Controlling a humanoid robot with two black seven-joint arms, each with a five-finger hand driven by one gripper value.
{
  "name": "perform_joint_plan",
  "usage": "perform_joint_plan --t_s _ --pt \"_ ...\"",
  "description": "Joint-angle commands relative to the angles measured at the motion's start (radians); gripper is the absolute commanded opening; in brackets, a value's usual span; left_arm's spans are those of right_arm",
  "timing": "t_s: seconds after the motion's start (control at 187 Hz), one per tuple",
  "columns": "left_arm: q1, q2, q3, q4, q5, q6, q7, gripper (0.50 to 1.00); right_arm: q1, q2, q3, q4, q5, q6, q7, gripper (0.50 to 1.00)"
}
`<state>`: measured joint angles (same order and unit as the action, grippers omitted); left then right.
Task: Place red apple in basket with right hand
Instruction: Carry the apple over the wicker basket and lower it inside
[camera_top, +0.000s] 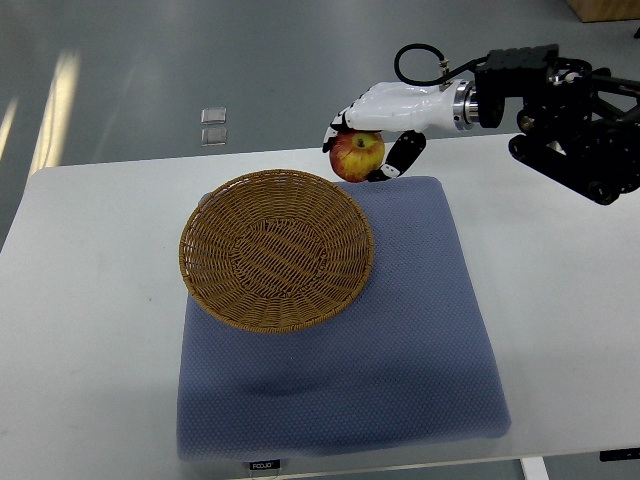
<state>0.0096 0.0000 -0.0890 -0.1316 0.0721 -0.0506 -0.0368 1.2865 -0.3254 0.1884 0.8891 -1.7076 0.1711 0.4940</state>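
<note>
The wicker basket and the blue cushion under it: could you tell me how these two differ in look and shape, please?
The basket is round, brown and woven, with a raised rim; the cushion is roughly square, blue and flat with a fine fabric texture. The basket is smaller and sits on the cushion's far left part, overhanging its left edge; the cushion lies directly on the white table. Both hold nothing else.

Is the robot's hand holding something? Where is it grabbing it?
Yes. The right hand holds the red apple, its fingers wrapped over the apple's top and far side, just beyond the basket.
</note>
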Motion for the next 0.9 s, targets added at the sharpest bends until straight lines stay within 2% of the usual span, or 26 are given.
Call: perform_joint_plan --t_s 0.0,0.064,0.07,0.123,0.31,0.749,0.893 --pt "0.0 0.0 0.0 0.0 0.0 0.0 0.0 1.0 -0.001 0.08 -0.003 -0.005 -0.003 -0.001 -0.002 0.635" --pt "0.0 0.0 0.0 0.0 0.0 0.0 0.0 1.0 -0.003 0.088 -0.003 -0.007 -0.003 -0.001 -0.002 0.635" --pt "0.0 0.0 0.0 0.001 0.0 0.0 0.0 1.0 -0.007 0.123 -0.006 -0.013 -0.004 0.001 -0.003 0.635" --pt "0.0 0.0 0.0 0.001 0.0 0.0 0.0 1.0 -0.013 0.149 -0.007 -0.021 -0.006 0.001 -0.005 0.635" --pt "0.0 0.0 0.0 0.0 0.0 0.0 0.0 1.0 -0.062 0.2 -0.009 -0.055 -0.009 -0.001 -0.021 0.637" --pt "0.0 0.0 0.0 0.0 0.0 0.0 0.0 1.0 -0.144 0.267 -0.038 -0.099 -0.014 -0.013 -0.025 0.643" --pt "0.0 0.0 0.0 0.0 0.0 0.0 0.0 1.0 -0.145 0.267 -0.037 -0.101 -0.012 -0.016 -0.025 0.69"
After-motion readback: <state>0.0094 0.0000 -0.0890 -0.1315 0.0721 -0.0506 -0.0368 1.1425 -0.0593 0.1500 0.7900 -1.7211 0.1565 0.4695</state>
